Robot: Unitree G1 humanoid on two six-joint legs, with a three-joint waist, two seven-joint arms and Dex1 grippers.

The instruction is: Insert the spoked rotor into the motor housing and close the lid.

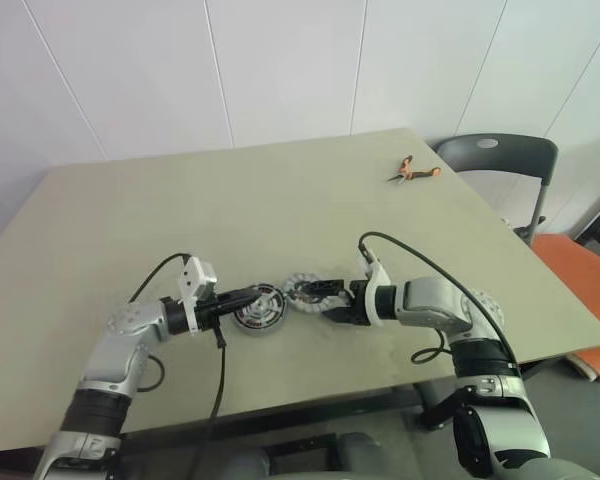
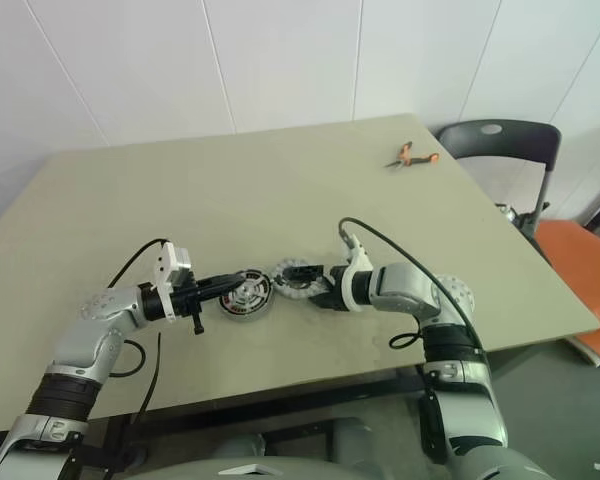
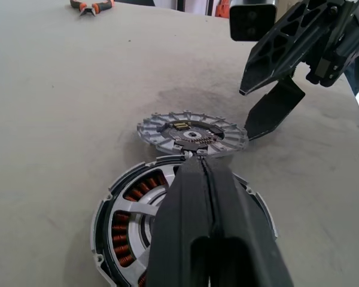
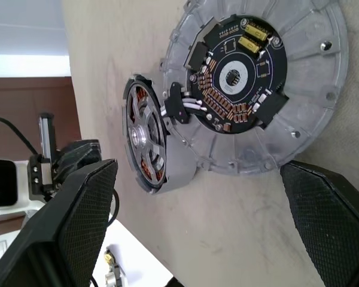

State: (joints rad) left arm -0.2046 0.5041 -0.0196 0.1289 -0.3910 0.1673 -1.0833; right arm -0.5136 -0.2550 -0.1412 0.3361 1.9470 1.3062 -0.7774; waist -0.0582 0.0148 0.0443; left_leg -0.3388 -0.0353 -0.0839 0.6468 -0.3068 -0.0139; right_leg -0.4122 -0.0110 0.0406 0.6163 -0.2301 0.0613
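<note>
My left gripper (image 3: 210, 197) is pinched closed, my right gripper (image 4: 197, 221) wide, over a beige table (image 1: 280, 200) by white walls (image 1: 280, 60)

No words, brands or numbers can be read anywhere — the faint white print on the dark circuit board (image 4: 238, 78) in the lid (image 4: 299, 89) is too small to read.

Orange-handled pliers (image 1: 416, 171) lie on the beige worktop (image 1: 280, 210) in the upper right of the frame. A dark grey chair (image 1: 500, 160) stands beyond the worktop's right corner.
</note>
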